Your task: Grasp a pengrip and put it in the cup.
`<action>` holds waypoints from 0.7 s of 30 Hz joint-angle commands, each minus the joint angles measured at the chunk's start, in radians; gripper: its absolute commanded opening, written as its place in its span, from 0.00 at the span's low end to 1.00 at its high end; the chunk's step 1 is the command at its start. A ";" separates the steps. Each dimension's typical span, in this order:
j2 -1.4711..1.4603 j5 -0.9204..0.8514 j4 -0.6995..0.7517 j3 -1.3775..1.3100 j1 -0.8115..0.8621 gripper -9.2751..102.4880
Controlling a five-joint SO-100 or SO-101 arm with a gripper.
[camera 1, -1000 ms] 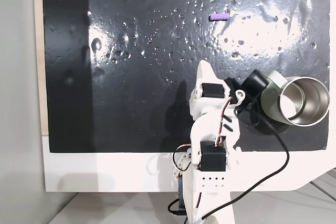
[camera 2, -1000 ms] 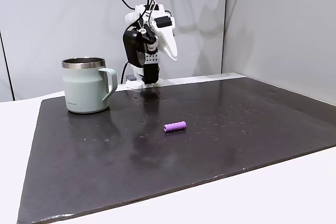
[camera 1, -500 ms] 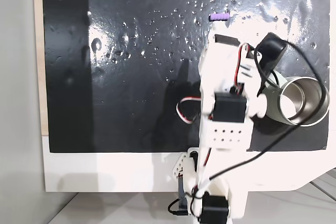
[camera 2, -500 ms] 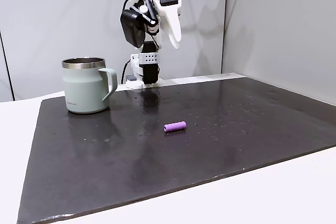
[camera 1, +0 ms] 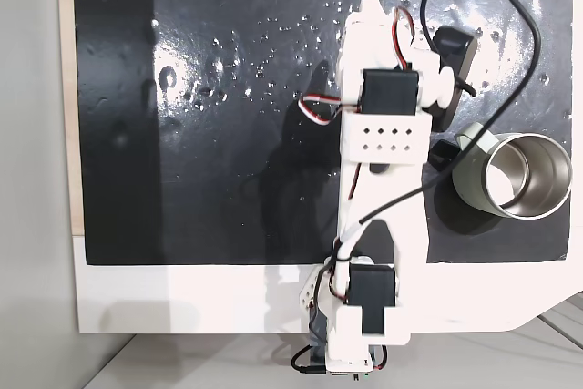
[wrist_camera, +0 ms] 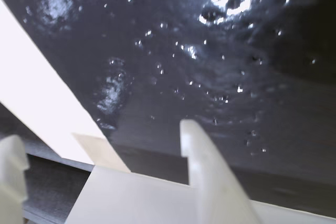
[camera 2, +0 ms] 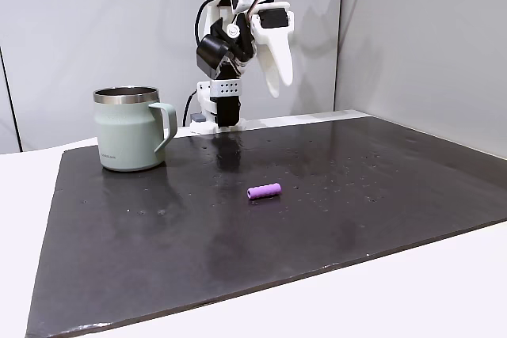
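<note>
The gripper (camera 2: 273,77) hangs high above the black mat (camera 2: 317,195), with open air beneath it down to the mat in a fixed view, and nothing stands between it and the pengrip (camera 2: 264,191), which lies nearer the camera, below it. The one tall obstacle is the cup (camera 2: 131,128), well off to the gripper's left in that view, its handle turned toward the arm. In the wrist view the mat (wrist_camera: 210,77) ahead of the white fingers (wrist_camera: 202,161) carries only specks and glare.
</note>
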 commanded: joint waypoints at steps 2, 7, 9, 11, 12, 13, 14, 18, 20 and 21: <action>-0.092 -0.055 0.058 -0.158 0.011 0.37; -0.206 -0.080 0.061 -0.219 0.054 0.37; -0.253 -0.097 0.060 -0.249 0.066 0.37; -0.296 -0.115 0.060 -0.275 0.078 0.37; -0.316 -0.124 0.060 -0.285 0.084 0.37; -0.336 -0.132 0.057 -0.295 0.092 0.37; -0.354 -0.138 0.049 -0.302 0.101 0.37; -0.436 -0.158 0.015 -0.357 0.129 0.36; -0.476 -0.170 0.006 -0.399 0.133 0.36; -0.494 -0.176 0.000 -0.419 0.135 0.36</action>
